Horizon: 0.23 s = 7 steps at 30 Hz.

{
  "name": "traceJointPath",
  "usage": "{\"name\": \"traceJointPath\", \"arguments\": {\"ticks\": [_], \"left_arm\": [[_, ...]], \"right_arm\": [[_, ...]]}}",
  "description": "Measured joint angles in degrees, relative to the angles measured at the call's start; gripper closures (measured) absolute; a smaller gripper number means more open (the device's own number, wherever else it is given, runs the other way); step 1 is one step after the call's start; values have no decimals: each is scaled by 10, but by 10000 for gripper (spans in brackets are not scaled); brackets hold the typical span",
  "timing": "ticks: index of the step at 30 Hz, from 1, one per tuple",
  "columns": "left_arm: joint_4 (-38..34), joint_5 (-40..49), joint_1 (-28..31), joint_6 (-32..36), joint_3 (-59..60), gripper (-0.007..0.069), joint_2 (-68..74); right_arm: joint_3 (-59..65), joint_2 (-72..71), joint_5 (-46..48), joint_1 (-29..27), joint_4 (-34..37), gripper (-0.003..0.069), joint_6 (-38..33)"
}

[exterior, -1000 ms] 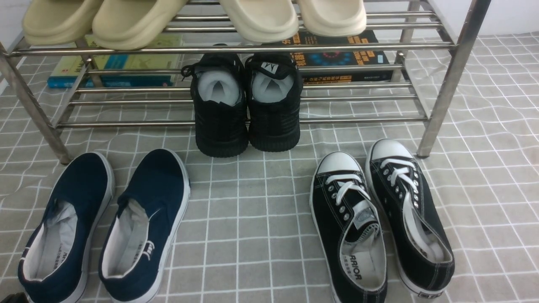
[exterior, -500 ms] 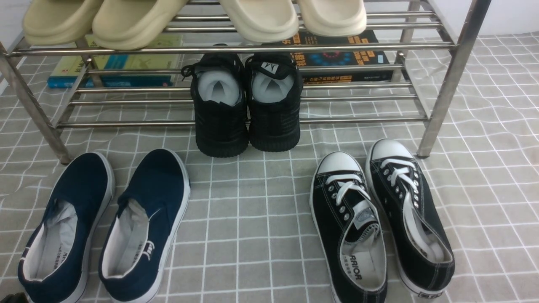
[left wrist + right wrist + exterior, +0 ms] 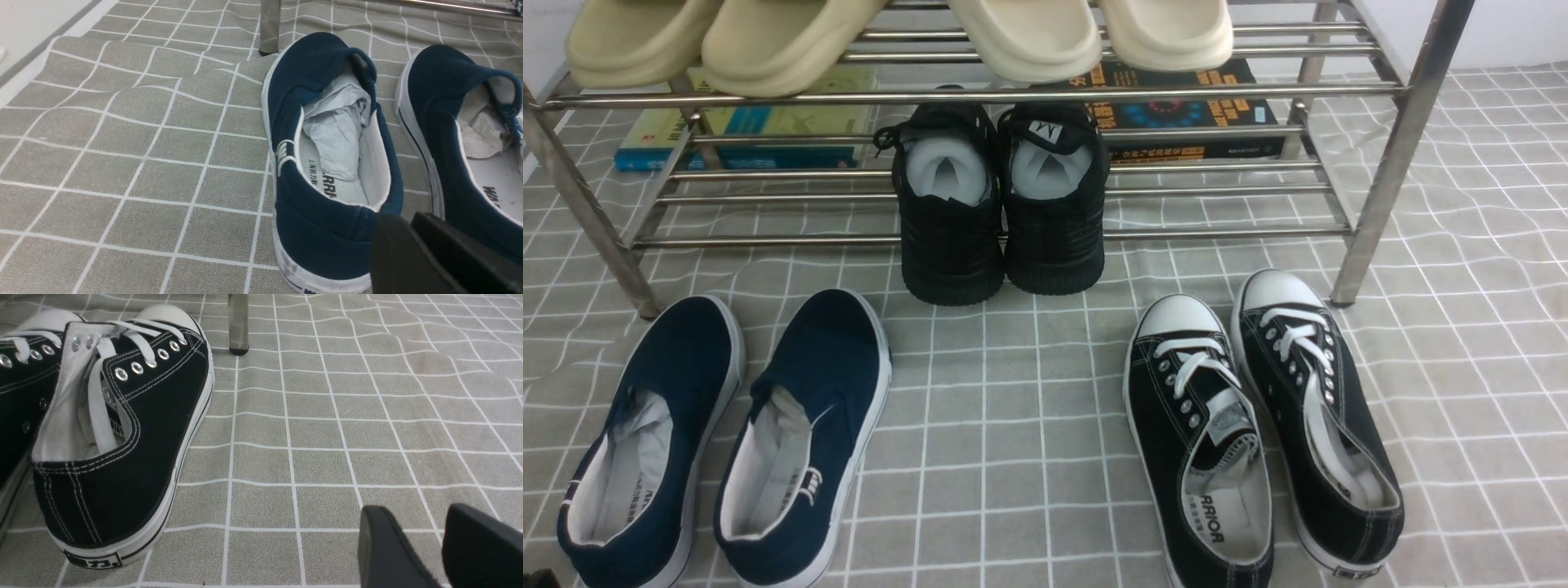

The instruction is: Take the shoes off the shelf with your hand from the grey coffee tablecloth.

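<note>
left gripper (image 3: 412, 228) low behind navy shoes (image 3: 723, 437), jaws' state unclear | right gripper (image 3: 425, 539) jaws parted, empty | navy shoes on tablecloth (image 3: 1013, 457) before shelf (image 3: 1380, 180), near its left leg | step: judged done or retreating; next: lift clear

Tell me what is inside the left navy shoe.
Crumpled white paper is stuffed into the left navy shoe, over a white insole with partly covered dark lettering. The toe interior is hidden.

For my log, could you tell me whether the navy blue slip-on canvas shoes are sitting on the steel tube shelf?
No, the navy blue slip-on canvas shoes lie on the grey grid tablecloth before the steel tube shelf.
</note>
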Motion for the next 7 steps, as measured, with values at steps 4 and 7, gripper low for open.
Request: {"name": "traceJointPath", "arguments": {"ticks": [4,7], "left_arm": [[0,0,-28,0,0,544,0],[0,0,-28,0,0,538,0]], "right_arm": [[0,0,0,0,0,420,0],[0,0,0,0,0,420,0]]}}
